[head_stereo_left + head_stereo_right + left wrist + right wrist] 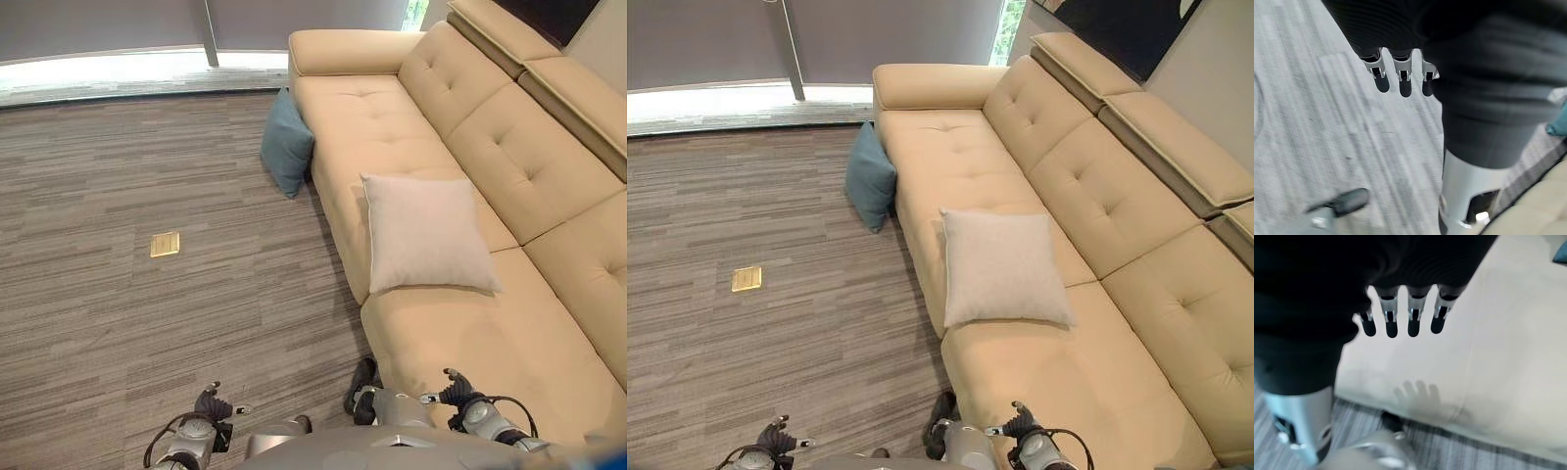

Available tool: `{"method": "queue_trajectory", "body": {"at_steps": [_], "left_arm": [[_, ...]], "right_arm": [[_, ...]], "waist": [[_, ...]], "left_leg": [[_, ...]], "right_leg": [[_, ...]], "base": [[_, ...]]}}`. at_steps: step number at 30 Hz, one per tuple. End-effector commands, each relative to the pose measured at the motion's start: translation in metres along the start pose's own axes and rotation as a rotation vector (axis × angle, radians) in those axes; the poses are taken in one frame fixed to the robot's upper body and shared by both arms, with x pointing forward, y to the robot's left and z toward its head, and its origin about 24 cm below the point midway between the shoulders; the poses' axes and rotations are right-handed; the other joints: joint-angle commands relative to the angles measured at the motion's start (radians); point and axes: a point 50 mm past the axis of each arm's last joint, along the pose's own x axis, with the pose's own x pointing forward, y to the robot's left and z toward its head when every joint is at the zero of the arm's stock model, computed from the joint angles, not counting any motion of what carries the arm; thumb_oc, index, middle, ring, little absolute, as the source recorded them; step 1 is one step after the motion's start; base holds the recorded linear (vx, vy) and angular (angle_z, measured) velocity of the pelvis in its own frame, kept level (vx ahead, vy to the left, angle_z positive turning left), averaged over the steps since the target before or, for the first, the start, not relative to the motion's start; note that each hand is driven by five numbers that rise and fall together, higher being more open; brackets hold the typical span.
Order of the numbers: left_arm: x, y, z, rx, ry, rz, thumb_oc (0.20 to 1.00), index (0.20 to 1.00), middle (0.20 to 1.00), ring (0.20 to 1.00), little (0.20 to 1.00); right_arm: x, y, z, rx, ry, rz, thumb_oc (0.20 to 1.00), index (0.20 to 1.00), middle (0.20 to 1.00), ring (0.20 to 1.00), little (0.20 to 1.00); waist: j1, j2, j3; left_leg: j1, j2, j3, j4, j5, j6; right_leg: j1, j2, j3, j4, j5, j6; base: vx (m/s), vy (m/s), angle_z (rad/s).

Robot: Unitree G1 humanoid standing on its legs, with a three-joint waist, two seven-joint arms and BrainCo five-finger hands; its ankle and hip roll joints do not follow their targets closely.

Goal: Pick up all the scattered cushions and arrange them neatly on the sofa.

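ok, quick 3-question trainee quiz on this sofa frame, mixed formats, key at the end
1. True or false: the blue cushion lies on the sofa seat.
2. Where is the beige cushion? A) on the floor B) flat on the seat C) held in a hand
3. Fill in: both the left hand and the right hand have straight fingers and hold ____.

Key:
1. False; it stands on the floor, leaning against the sofa's front.
2. B
3. nothing

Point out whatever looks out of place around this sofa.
The teal square cushion stands on the carpeted floor, leaning against the front of the beige tufted sofa. The pale grey square cushion lies flat on the seat, overhanging its front edge.
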Motion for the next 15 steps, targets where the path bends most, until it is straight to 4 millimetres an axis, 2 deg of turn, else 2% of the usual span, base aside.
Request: {"method": "queue_trajectory", "body": {"at_steps": [1, 2, 3, 4, 6, 7, 8, 9, 10, 11, 13, 15], "left_arm": [[0.003, 0.005, 0.014, 0.065, -0.06, 0.004, 1.0, 1.0, 1.0, 1.0, 1.0], [0.003, 0.004, 0.02, 0.057, -0.078, 0.001, 1.0, 1.0, 1.0, 1.0, 1.0], [0.003, 0.004, 0.02, 0.057, -0.078, 0.001, 1.0, 1.0, 1.0, 1.0, 1.0], [0.004, 0.004, 0.023, 0.044, -0.084, 0.004, 1.0, 1.0, 1.0, 1.0, 1.0], [0.003, 0.004, 0.02, 0.043, -0.072, 0.006, 1.0, 1.0, 1.0, 1.0, 1.0], [0.003, 0.005, 0.015, 0.034, -0.053, 0.011, 1.0, 1.0, 1.0, 1.0, 1.0], [0.003, 0.005, 0.014, 0.028, -0.047, 0.011, 1.0, 1.0, 1.0, 1.0, 1.0], [0.003, 0.004, 0.011, 0.018, -0.035, 0.014, 1.0, 1.0, 1.0, 1.0, 1.0], [0.003, 0.004, 0.011, 0.017, -0.035, 0.014, 1.0, 1.0, 1.0, 1.0, 1.0], [0.002, 0.002, 0.01, 0.011, -0.028, 0.008, 1.0, 1.0, 1.0, 1.0, 1.0], [0.002, 0.001, 0.006, 0.016, -0.016, -0.001, 1.0, 1.0, 1.0, 1.0, 1.0], [0.001, 0.0, 0.004, 0.038, -0.009, -0.009, 1.0, 1.0, 1.0, 1.0, 1.0]], "right_arm": [[0.004, -0.019, 0.009, -0.016, -0.027, -0.057, 1.0, 1.0, 1.0, 1.0, 1.0], [0.004, -0.021, 0.009, 0.001, -0.027, -0.061, 1.0, 1.0, 1.0, 1.0, 1.0], [0.004, -0.021, 0.009, 0.001, -0.027, -0.061, 1.0, 1.0, 1.0, 1.0, 1.0], [0.005, -0.022, 0.01, 0.005, -0.028, -0.067, 1.0, 1.0, 1.0, 1.0, 1.0], [0.005, -0.024, 0.013, -0.004, -0.035, -0.074, 1.0, 1.0, 1.0, 1.0, 1.0], [0.005, -0.025, 0.015, -0.012, -0.042, -0.079, 1.0, 1.0, 1.0, 1.0, 1.0], [0.005, -0.026, 0.016, -0.016, -0.044, -0.082, 1.0, 1.0, 1.0, 1.0, 1.0], [0.006, -0.028, 0.017, -0.029, -0.048, -0.09, 1.0, 1.0, 1.0, 1.0, 1.0], [0.006, -0.028, 0.017, -0.029, -0.048, -0.09, 1.0, 1.0, 1.0, 1.0, 1.0], [0.006, -0.029, 0.015, -0.04, -0.042, -0.095, 1.0, 1.0, 1.0, 1.0, 1.0], [0.006, -0.028, 0.012, -0.043, -0.032, -0.089, 1.0, 1.0, 1.0, 1.0, 1.0], [0.005, -0.025, 0.009, -0.045, -0.019, -0.078, 1.0, 1.0, 1.0, 1.0, 1.0]], "waist": [[0.005, -0.05, -0.005], [0.015, -0.061, 0.001], [0.015, -0.06, 0.0], [0.034, -0.075, 0.017], [0.05, -0.085, 0.022], [0.065, -0.079, 0.027], [0.071, -0.075, 0.03], [0.086, -0.068, 0.039], [0.087, -0.068, 0.041], [0.102, -0.059, 0.047], [0.1, -0.048, 0.033], [0.093, -0.041, 0.012]], "left_leg": [[-0.098, 0.005, -0.041, 0.241, -0.044, -0.067], [-0.152, 0.011, -0.038, 0.338, -0.018, -0.079], [-0.157, 0.012, -0.038, 0.344, -0.021, -0.079], [-0.225, 0.024, -0.035, 0.369, -0.051, -0.066], [-0.255, 0.025, -0.063, 0.285, -0.056, -0.054], [-0.293, 0.026, -0.111, 0.235, -0.005, -0.063], [-0.302, 0.027, -0.136, 0.215, 0.015, -0.068], [-0.328, 0.022, -0.206, 0.181, 0.057, -0.077], [-0.324, 0.022, -0.205, 0.179, 0.058, -0.077], [-0.345, 0.009, -0.273, 0.17, 0.086, -0.085], [-0.307, 0.017, -0.284, 0.123, 0.081, -0.08], [-0.272, 0.019, -0.265, 0.102, 0.082, -0.07]], "right_leg": [[0.119, -0.004, 0.047, -0.132, 0.025, 0.078], [0.143, 0.002, 0.063, -0.143, 0.007, 0.063], [0.142, 0.003, 0.063, -0.142, 0.007, 0.063], [0.164, -0.001, 0.084, -0.154, -0.006, 0.063], [0.178, 0.0, 0.118, -0.159, -0.021, 0.067], [0.193, 0.017, 0.153, -0.156, -0.037, 0.062], [0.199, 0.023, 0.166, -0.153, -0.044, 0.058], [0.213, 0.038, 0.2, -0.144, -0.057, 0.051], [0.216, 0.038, 0.201, -0.144, -0.058, 0.051], [0.232, 0.048, 0.236, -0.123, -0.078, 0.045], [0.241, 0.049, 0.247, -0.111, -0.091, 0.047], [0.246, 0.036, 0.254, -0.09, -0.1, 0.054]], "base": [[0.14, -0.068, 0.23], [0.1, -0.05, 0.07], [0.12, -0.026, -0.21], [0.08, 0.011, -0.6], [0.17, 0.077, -0.67], [0.18, 0.123, -0.63], [0.17, 0.168, -0.69], [0.09, 0.105, -1.0], [0.15, 0.208, -0.87], [0.12, 0.186, -0.94], [0.14, 0.236, -0.72], [0.13, 0.245, -0.57]]}}
